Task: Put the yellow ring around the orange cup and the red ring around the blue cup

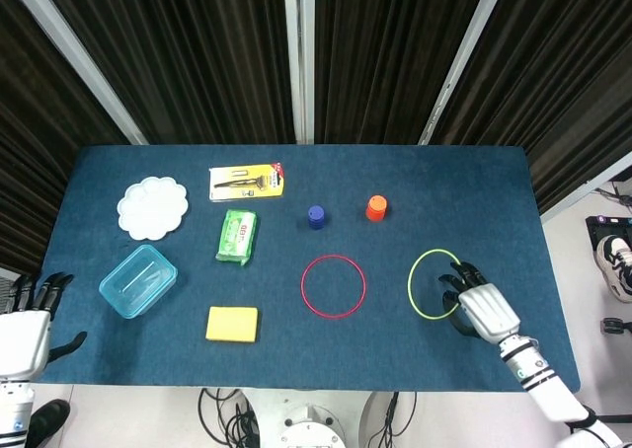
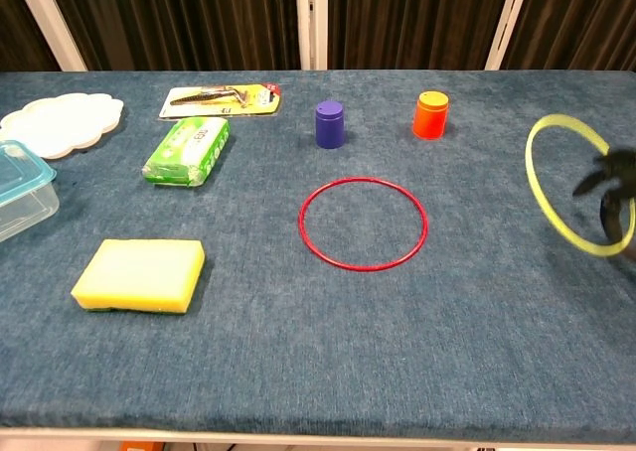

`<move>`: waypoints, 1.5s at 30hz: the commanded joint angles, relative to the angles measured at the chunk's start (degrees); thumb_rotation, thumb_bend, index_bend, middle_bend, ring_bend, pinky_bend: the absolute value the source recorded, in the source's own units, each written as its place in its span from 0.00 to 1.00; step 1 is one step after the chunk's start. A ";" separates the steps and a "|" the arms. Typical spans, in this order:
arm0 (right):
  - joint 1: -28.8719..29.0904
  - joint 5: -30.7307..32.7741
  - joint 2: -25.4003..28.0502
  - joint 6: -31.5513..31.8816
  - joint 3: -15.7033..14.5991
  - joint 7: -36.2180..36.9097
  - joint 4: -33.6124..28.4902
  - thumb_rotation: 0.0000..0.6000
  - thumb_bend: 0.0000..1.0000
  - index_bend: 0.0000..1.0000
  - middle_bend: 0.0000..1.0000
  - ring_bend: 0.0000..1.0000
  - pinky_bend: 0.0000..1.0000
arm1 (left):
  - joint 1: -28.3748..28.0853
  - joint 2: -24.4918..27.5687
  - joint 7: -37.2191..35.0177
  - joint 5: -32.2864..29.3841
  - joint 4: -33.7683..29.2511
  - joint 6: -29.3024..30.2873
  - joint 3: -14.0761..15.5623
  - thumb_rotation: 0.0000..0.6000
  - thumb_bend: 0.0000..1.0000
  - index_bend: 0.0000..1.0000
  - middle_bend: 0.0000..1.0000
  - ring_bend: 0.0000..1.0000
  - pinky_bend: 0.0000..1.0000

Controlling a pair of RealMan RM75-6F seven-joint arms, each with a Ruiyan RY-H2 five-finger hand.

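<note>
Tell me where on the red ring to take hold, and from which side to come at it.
Take the red ring at its right rim, coming from above with the left robot hand, since the right robot hand already holds the yellow ring. It lies flat on the cloth as a thin hoop, so the fingers probably need to pinch across the wire. The right side faces open table.
</note>
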 commanded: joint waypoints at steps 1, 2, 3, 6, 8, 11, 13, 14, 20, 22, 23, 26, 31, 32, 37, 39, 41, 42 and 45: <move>3.31 2.32 2.87 -3.36 2.93 0.52 -2.80 1.00 0.37 0.64 0.20 0.00 0.00 | -0.15 -0.05 0.10 0.08 -0.06 -0.15 -0.04 1.00 0.12 0.16 0.12 0.02 0.00; 4.80 3.45 3.90 -5.39 4.02 0.34 -3.68 1.00 0.38 0.64 0.20 0.00 0.00 | -0.20 -0.05 0.19 0.06 -0.13 -0.24 -0.03 1.00 0.12 0.16 0.12 0.02 0.00; 5.98 4.47 4.53 -6.94 4.97 -0.03 -4.21 1.00 0.38 0.64 0.20 0.00 0.00 | -0.22 -0.07 0.29 0.04 -0.18 -0.28 -0.03 1.00 0.12 0.16 0.12 0.02 0.00; 10.02 8.27 5.53 -12.62 7.95 -0.93 -5.05 1.00 0.38 0.65 0.20 0.00 0.00 | -0.19 -0.08 0.57 -0.02 -0.41 -0.32 0.03 1.00 0.12 0.16 0.12 0.02 0.00; 12.52 10.42 5.50 -16.15 9.43 -1.49 -4.87 1.00 0.38 0.65 0.20 0.00 0.00 | -0.10 -0.07 0.76 -0.19 -0.58 -0.33 0.08 1.00 0.12 0.16 0.12 0.02 0.00; 16.59 14.18 4.62 -22.04 11.40 -2.66 -3.30 1.00 0.38 0.65 0.20 0.00 0.00 | 0.02 0.06 1.19 -0.50 -0.95 -0.46 0.16 1.00 0.12 0.16 0.12 0.02 0.00; 19.10 16.85 3.50 -25.53 12.50 -3.46 -1.61 1.00 0.38 0.65 0.20 0.00 0.00 | 0.08 0.22 1.45 -0.58 -1.31 -0.41 0.17 1.00 0.12 0.16 0.12 0.02 0.00; 20.06 17.99 2.94 -26.87 12.87 -3.82 -0.78 1.00 0.38 0.64 0.20 0.00 0.00 | 0.11 0.28 1.56 -0.62 -1.44 -0.35 0.15 1.00 0.12 0.16 0.13 0.02 0.00; 25.22 24.46 -1.90 -33.08 14.04 -6.46 5.95 1.00 0.38 0.64 0.20 0.00 0.00 | 0.02 0.50 2.14 -1.16 -1.98 -0.85 0.09 1.00 0.12 0.16 0.12 0.02 0.00; 26.57 26.35 -3.63 -34.43 14.17 -7.26 8.25 1.00 0.37 0.63 0.20 0.00 0.00 | -0.10 0.52 2.28 -1.33 -2.08 -1.08 0.03 1.00 0.12 0.16 0.12 0.02 0.00; 27.09 27.06 -4.29 -34.89 14.16 -7.66 9.20 1.00 0.36 0.62 0.20 0.00 0.00 | -0.14 0.53 2.33 -1.39 -2.12 -1.15 -0.01 1.00 0.12 0.16 0.12 0.02 0.00; 28.42 29.20 -5.96 -35.77 13.98 -9.23 11.28 1.00 0.29 0.52 0.19 0.00 0.00 | -0.25 0.53 2.41 -1.60 -2.15 -1.38 -0.08 1.00 0.12 0.16 0.12 0.02 0.00; 28.73 30.95 -6.29 -34.75 13.35 -10.92 10.80 1.00 0.11 0.33 0.16 0.00 0.00 | -0.35 0.46 2.28 -1.71 -1.98 -1.57 -0.10 1.00 0.12 0.16 0.12 0.02 0.00; 28.56 31.02 -5.99 -34.39 13.22 -11.01 10.30 1.00 0.09 0.31 0.16 0.00 0.00 | -0.37 0.46 2.22 -1.71 -1.94 -1.60 -0.10 1.00 0.12 0.16 0.12 0.02 0.00; 26.05 28.57 -2.85 -29.34 12.61 -10.13 4.49 1.00 0.08 0.29 0.16 0.00 0.00 | -0.54 0.40 1.83 -1.51 -1.62 -1.70 -0.11 1.00 0.12 0.16 0.12 0.02 0.00; 24.13 24.49 -0.47 -26.08 11.58 -8.56 -0.17 1.00 0.08 0.29 0.16 0.00 0.00 | -0.53 0.36 1.69 -1.41 -1.50 -1.57 -0.11 1.00 0.12 0.16 0.12 0.02 0.00; 22.31 19.54 1.56 -22.78 9.94 -7.11 -4.10 1.00 0.08 0.29 0.16 0.00 0.00 | -0.51 0.33 1.62 -1.40 -1.43 -1.47 -0.14 1.00 0.12 0.16 0.12 0.02 0.00; 21.13 15.90 2.71 -20.57 8.51 -6.07 -6.32 1.00 0.08 0.28 0.16 0.00 0.00 | -0.49 0.32 1.59 -1.32 -1.44 -1.38 -0.12 1.00 0.12 0.16 0.12 0.02 0.00; 18.90 7.24 4.39 -15.89 4.32 -4.68 -9.38 1.00 0.13 0.28 0.16 0.00 0.00 | -0.49 0.32 1.60 -1.04 -1.48 -1.16 -0.11 1.00 0.12 0.16 0.12 0.02 0.00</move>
